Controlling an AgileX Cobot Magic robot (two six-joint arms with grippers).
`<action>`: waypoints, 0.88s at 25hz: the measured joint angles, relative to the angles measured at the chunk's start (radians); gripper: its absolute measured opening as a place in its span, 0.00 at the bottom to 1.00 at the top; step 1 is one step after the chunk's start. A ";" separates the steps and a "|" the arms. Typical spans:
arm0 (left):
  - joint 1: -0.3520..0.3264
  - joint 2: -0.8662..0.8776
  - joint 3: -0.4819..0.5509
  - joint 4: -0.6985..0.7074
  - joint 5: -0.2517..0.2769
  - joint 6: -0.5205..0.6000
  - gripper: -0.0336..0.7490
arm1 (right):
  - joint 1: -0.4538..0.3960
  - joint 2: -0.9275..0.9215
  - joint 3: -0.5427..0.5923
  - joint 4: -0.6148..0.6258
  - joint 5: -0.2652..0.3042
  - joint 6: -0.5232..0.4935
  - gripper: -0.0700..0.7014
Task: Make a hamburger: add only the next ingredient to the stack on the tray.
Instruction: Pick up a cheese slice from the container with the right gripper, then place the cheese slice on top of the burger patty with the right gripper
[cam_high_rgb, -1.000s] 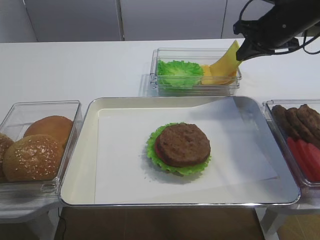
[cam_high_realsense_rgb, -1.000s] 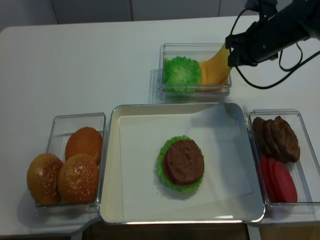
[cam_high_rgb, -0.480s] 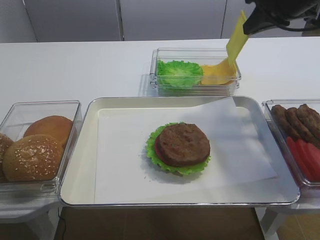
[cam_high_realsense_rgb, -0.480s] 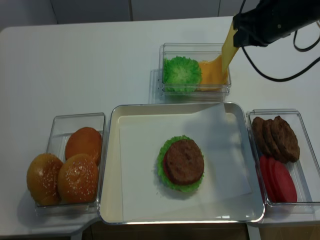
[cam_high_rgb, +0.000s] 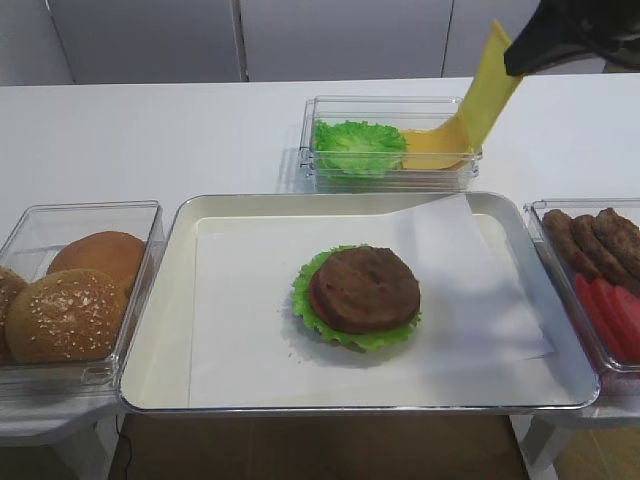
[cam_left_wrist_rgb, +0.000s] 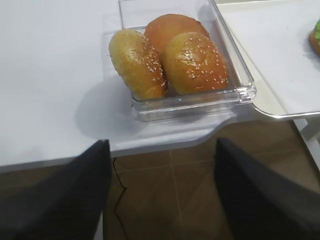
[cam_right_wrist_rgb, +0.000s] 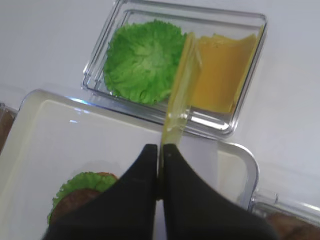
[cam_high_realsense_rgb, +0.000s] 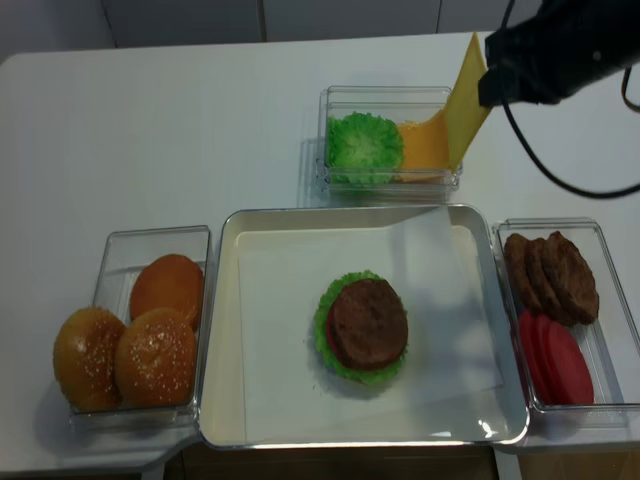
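Note:
My right gripper is shut on the top edge of a yellow cheese slice. The slice hangs down edge-on, and its lower end is still over the back bin. More cheese lies flat in that bin beside the lettuce. The stack, with the brown patty on top, sits mid-tray on white paper. The tray is nearer than the gripper. My left gripper is open over the floor, in front of the bun bin.
A clear bin of sesame buns stands left of the tray. A bin of patties and red tomato slices stands on the right. The table's front edge is close to the left gripper.
My right gripper has risen and drifted right, pulling the cheese slice up out of the back bin until it hangs almost straight. The stack and the left arm have not moved.

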 joint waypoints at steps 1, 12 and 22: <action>0.000 0.000 0.000 0.000 0.000 0.000 0.65 | 0.006 -0.024 0.030 0.000 -0.006 0.000 0.10; 0.000 0.000 0.000 0.000 0.000 0.000 0.65 | 0.213 -0.148 0.323 -0.002 -0.066 -0.012 0.10; 0.000 0.000 0.000 0.000 0.000 0.000 0.65 | 0.411 -0.148 0.340 0.058 -0.152 -0.014 0.10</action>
